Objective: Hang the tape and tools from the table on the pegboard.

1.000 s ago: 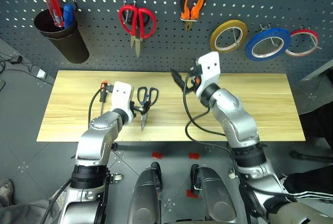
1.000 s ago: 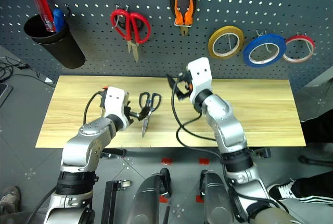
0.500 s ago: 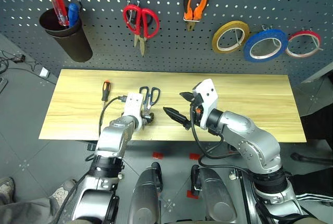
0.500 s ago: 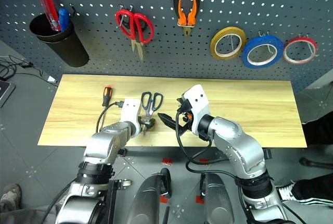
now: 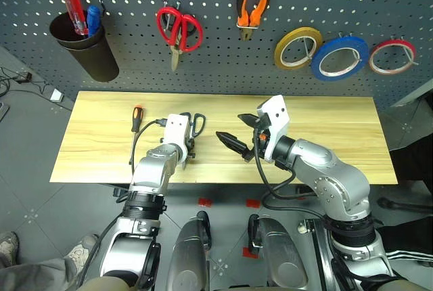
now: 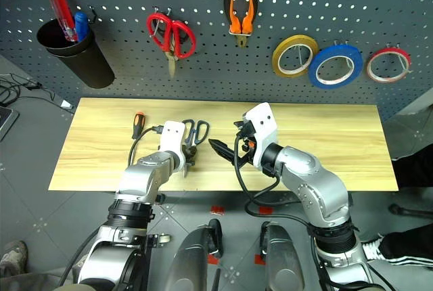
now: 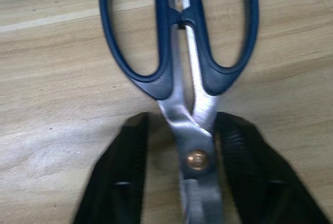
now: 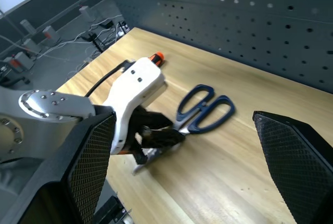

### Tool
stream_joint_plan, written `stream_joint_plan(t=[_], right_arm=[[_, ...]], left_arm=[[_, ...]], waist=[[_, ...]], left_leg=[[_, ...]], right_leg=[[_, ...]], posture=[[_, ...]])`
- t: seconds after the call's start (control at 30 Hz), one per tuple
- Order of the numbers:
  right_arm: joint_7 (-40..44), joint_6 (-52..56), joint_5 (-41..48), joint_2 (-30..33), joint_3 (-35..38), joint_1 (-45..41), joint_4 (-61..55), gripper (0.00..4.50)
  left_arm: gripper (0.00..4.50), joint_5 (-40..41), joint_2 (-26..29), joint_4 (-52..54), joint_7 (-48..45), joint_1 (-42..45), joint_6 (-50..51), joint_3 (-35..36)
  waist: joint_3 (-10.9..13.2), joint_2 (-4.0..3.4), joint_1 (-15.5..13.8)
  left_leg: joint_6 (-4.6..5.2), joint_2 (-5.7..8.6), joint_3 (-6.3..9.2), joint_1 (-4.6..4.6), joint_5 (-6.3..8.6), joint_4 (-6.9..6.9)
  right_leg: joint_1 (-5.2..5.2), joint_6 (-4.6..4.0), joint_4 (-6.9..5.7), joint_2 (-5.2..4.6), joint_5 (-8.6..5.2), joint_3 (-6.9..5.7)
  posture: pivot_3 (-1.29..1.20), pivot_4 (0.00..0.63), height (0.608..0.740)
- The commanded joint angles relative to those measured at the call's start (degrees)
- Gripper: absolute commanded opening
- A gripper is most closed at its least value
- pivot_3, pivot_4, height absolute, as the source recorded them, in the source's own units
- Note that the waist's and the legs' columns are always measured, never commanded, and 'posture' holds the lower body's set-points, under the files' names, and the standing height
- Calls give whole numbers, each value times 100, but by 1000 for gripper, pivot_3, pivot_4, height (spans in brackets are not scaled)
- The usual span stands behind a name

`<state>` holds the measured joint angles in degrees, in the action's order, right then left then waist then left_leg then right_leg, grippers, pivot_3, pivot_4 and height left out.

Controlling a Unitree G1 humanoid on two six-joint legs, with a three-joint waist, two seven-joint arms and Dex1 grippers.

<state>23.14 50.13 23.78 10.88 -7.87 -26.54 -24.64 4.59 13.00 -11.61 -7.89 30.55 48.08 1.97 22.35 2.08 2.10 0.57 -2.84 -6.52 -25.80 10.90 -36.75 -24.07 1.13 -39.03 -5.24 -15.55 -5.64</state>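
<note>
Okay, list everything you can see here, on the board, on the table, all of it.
dark grey pegboard: one, behind the table
pale wood table: one, below the pegboard
black cup: one, on the pegboard's left
red-handled screwdriver: one, in the cup
blue-handled tool: one, in the cup
red-looped scissors: one, hanging
orange-black pliers: one, hanging
yellow tape ring: one, hanging
blue tape ring: one, hanging
red-and-white tape ring: one, hanging furthest right
orange-black screwdriver: one, on the table's left
dark-looped steel scissors: one, on the table
left hand: black, at the dark-looped scissors
right hand: black, open, above mid-table
</note>
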Motion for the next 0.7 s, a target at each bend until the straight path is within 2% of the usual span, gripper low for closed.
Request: stream_joint_plan(t=[0.03, 0.1, 0.27, 0.4, 0.53, 0.7], right_arm=[[-25, 1, 120, 15, 91, -20, -222, 4500], [-38, -130, 0, 113, 41, 3, -343, 4500], [-51, -638, -183, 268, -73, 165, -783, 4500], [-56, -1375, -529, 368, -147, 336, -1060, 4500], [191, -1498, -162, 406, 95, 486, -1280, 4500], [240, -1758, -170, 450, 198, 461, -1166, 4500]], left_arm=[[720, 108, -112, 1, 4, -345, 32, 136], [637, 83, -56, 454, -133, -540, -381, 58], [612, -481, 579, 1982, -557, -1280, -2133, -571], [612, -553, 786, 2963, -598, -1892, -2730, -466], [611, -1009, 1219, 3958, -676, -2422, -3718, -486], [611, -1292, 1222, 4478, -482, -2565, -4041, -294]], waist=[[0, 0, 12], [0, 0, 28], [1, 1, 88], [1, 1, 107], [1, 1, 120], [1, 1, 117]], left_leg=[[0, 0, 0, 0, 0, 0], [0, 0, 1, -1, 0, 0], [-2, 0, -3, -10, 0, 14], [-3, -1, -3, -8, 0, 35], [-2, 1, -6, -9, 1, 40], [-2, 2, -3, -7, 0, 53]], right_leg=[[0, 0, 0, 0, 0, -2], [0, 0, 1, 0, 0, -2], [-10, -1, 8, -4, 0, -2], [-11, -1, 20, -4, 0, -3], [-11, -1, 31, -5, 0, -1], [-12, -1, 31, -4, 0, -6]], posture=[[-184, 368, 740], [-187, 366, 740], [-192, 366, 740], [-192, 362, 740], [-182, 357, 740], [-172, 352, 740]])
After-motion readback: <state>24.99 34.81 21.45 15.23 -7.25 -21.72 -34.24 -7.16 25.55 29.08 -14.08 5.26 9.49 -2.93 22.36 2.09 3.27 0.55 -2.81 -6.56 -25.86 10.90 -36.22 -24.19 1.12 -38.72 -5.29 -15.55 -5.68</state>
